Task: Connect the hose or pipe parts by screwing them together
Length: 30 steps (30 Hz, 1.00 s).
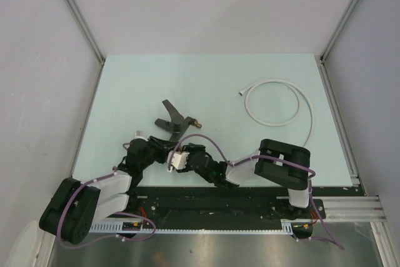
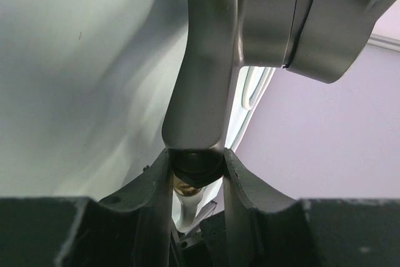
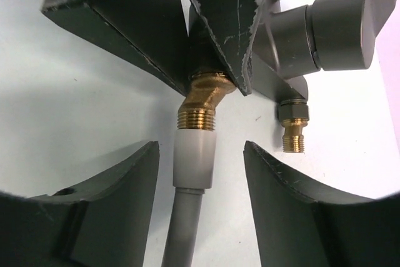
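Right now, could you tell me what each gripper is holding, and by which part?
The left gripper clamps the tap fitting at its lower neck, above a brass end. The right gripper's fingers stand open around the hose connector, holding nothing.

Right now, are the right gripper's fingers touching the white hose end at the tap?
Apart. In the right wrist view the right gripper stands open, with table showing on both sides of the white hose end at the tap.

Black arms [image 1: 206, 167], purple cables [image 1: 215, 145]
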Available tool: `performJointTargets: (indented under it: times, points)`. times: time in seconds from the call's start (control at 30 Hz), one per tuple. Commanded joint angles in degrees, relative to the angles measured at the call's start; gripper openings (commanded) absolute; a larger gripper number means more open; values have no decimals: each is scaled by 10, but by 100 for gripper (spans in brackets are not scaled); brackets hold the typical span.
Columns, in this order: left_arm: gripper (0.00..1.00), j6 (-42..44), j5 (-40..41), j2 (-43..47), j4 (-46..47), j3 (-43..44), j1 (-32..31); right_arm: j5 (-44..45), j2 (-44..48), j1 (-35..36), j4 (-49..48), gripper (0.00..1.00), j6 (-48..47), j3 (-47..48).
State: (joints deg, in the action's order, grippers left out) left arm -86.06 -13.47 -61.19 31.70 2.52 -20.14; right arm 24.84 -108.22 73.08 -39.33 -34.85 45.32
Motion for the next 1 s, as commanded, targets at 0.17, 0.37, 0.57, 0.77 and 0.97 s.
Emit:
performJointTargets:
  times: [0.17,0.37,0.57,0.77,0.97]
  points:
    - [0,5,-55,8,26,6,-7,-20,-8,-4,-72,17,24,3]
    - [0,12,-45,24,26,-18,-15,-212,5,-58,-70,0,150,3]
    - [0,48,-26,24,27,-13,-18,-456,4,-168,-108,0,334,3]
    - [0,58,0,37,35,-13,-30,-578,-32,-235,-211,0,477,3]
    - [1,64,15,59,45,-17,-32,-686,-113,-271,-434,0,709,2]
